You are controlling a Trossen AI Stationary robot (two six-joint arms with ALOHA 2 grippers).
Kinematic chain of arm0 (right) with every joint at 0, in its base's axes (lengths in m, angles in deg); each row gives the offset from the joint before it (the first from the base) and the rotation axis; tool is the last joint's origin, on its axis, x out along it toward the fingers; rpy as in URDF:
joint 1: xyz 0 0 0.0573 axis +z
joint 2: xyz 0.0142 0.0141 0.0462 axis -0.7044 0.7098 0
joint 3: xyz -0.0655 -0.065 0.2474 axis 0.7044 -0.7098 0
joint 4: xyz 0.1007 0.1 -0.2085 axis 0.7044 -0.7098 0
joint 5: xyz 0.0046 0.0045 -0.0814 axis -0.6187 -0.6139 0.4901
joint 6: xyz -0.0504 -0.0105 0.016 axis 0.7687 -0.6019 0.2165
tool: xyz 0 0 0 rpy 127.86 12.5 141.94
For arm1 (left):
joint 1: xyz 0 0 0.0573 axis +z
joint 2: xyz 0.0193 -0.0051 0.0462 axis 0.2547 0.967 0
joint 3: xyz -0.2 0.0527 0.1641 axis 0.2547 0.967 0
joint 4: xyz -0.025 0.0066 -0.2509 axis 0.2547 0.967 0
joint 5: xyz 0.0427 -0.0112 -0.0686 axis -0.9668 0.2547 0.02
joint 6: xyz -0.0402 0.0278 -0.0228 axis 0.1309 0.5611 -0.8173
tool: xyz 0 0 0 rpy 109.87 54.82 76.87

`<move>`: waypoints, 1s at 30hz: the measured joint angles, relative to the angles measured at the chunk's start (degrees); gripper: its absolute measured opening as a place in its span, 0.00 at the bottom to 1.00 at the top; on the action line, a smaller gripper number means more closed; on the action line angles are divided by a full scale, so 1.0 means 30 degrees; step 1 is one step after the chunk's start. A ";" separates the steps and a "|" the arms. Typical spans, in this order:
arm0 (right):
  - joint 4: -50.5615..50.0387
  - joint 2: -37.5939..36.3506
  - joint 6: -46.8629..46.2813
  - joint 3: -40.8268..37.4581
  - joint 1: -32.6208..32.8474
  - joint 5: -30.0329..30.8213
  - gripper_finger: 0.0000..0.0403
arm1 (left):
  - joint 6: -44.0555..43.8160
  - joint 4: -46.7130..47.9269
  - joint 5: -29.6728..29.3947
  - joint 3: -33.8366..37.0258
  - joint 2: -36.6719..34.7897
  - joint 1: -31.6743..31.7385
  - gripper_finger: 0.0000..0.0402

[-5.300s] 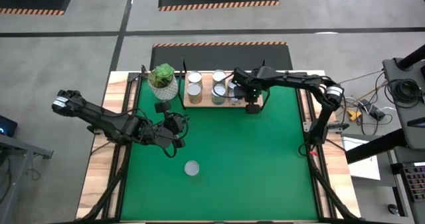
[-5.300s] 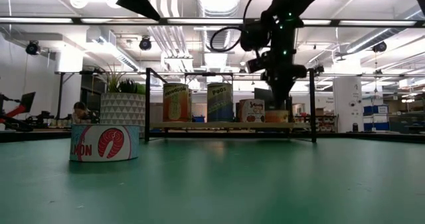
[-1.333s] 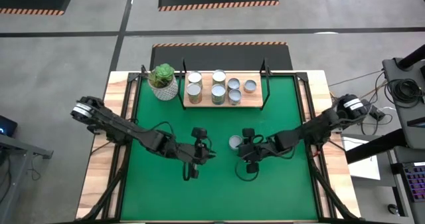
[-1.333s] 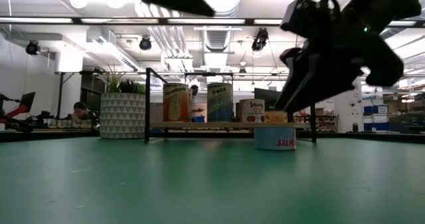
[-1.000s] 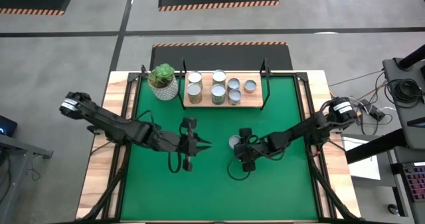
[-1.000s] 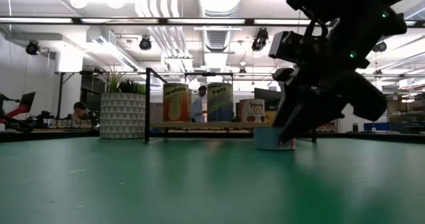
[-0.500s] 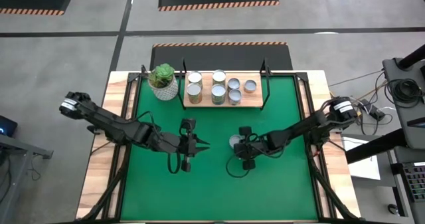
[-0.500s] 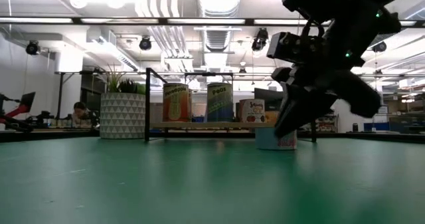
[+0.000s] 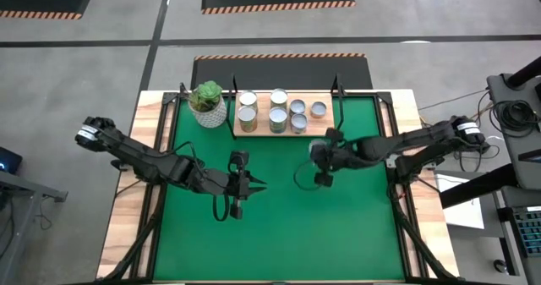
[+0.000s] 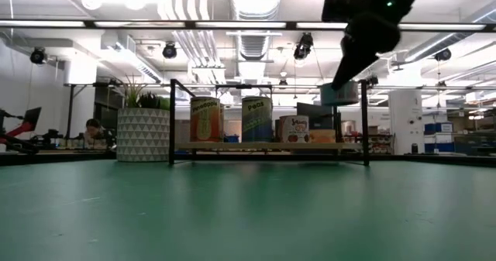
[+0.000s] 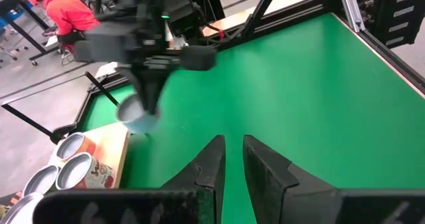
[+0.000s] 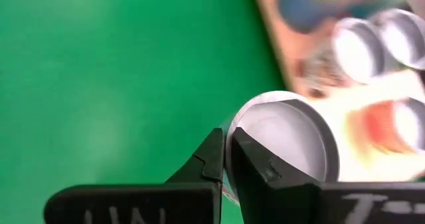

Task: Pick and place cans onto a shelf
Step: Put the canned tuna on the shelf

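Note:
My right gripper (image 9: pixel 320 156) is shut on a small flat can with a silvery-white top (image 12: pixel 282 141). It holds the can in the air (image 10: pixel 341 93), just in front of the right part of the light-wood shelf (image 9: pixel 284 129). Several cans (image 9: pixel 278 107) stand upright on the shelf board. My left gripper (image 9: pixel 256 183) is shut and empty, high over the middle of the green mat, pointing toward the table's right edge. The left wrist view shows the held can (image 11: pixel 136 115) beyond my left fingers. My right gripper pinches the can's rim (image 12: pixel 244 114) between its two fingers, one finger outside the wall and one over the top. The fingers come from above, pointing down. The can hangs below them, lifted clear of the mat, its top roughly level.
A white pot with a green plant (image 9: pixel 208 105) stands left of the shelf. Thin black posts (image 10: pixel 170 121) rise at the shelf's ends. The green mat (image 9: pixel 279 234) lies between the arms and the near edge. People show in the room beyond the table (image 11: pixel 63 14).
My right gripper has lifted the can off the middle of the mat and carried it up and toward the far edge, to just in front of the shelf's right part. The can is now clear of the mat. My left gripper moved toward the middle of the mat, then stayed still.

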 joint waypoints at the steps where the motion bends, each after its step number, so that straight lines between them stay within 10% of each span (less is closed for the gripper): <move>1: 0.0020 -0.0230 0.0206 -0.0006 -0.0474 0.0000 0.03 | 0.0000 0.0031 0.0000 0.0000 0.0000 0.0000 0.09; 14: 0.2360 0.0564 0.2888 -0.1099 -0.5725 -0.0065 0.03 | 0.0000 0.0401 0.0000 0.0000 0.0000 0.0000 0.09; 30: 0.3634 0.2044 0.2252 -0.1077 -0.6068 0.1493 0.03 | -0.0007 0.0692 0.0000 0.0000 0.0000 0.0000 0.09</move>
